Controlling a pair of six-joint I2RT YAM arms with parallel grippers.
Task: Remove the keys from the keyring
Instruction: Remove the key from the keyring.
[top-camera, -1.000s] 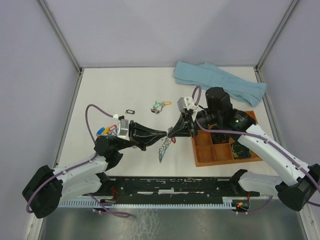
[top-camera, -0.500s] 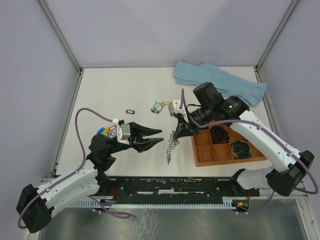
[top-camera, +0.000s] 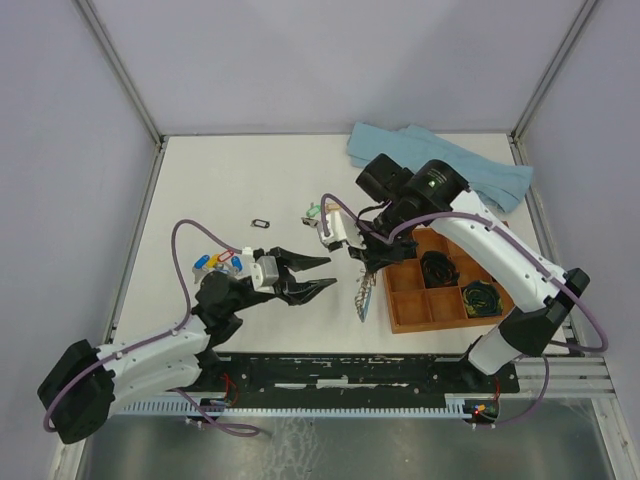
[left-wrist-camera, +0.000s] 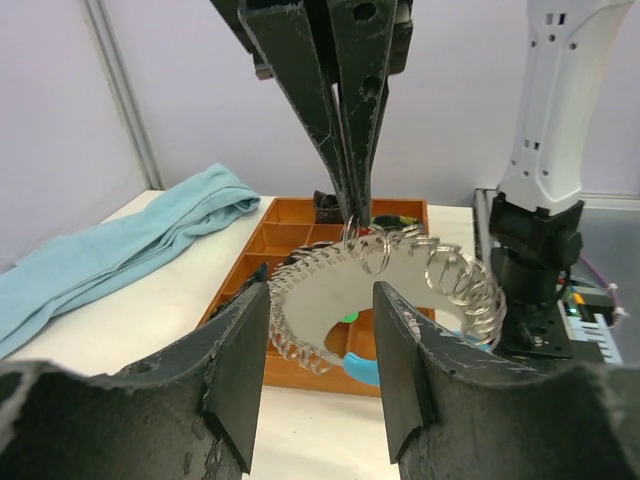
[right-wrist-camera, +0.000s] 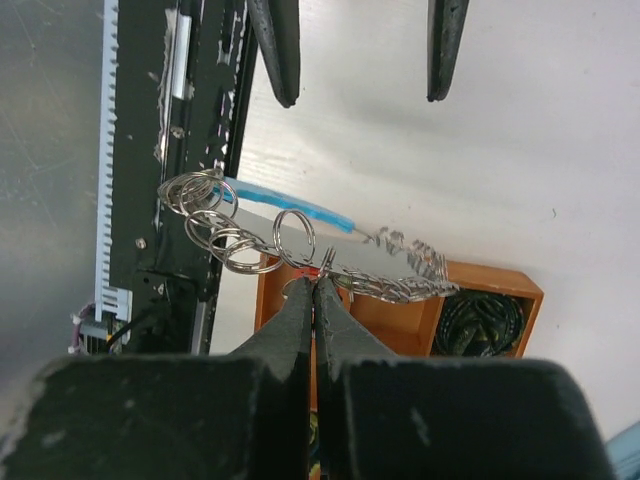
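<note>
**A:** Over the table, just off the left edge of the wooden tray (top-camera: 400, 322), what has the right gripper (top-camera: 366, 268) got?

**B:** Its jaws are pressed tight together on one small wire ring of the keyring (top-camera: 363, 296). The keyring hangs below them, clear of the table.

**A:** And the left gripper (top-camera: 326, 273)?

**B:** Its fingers (left-wrist-camera: 240, 370) stand apart and hold nothing. They are just left of the keyring and do not touch it.

**A:** How are the arms posed?

**B:** The right arm arches high over the tray, with its wrist bent down. The left arm is raised well above the table near its near edge and reaches right, with its gripper about level.

**A:** What are things made of?

**B:** The keyring is a loop of silvery rings with a thick light-blue arc on one side. The fingers are black and tapered. Loose keys (top-camera: 214, 263) with blue, yellow and red plastic tags lie beside the left arm. Another key (top-camera: 320, 211) with green and yellow tags lies near the table's middle.
</note>
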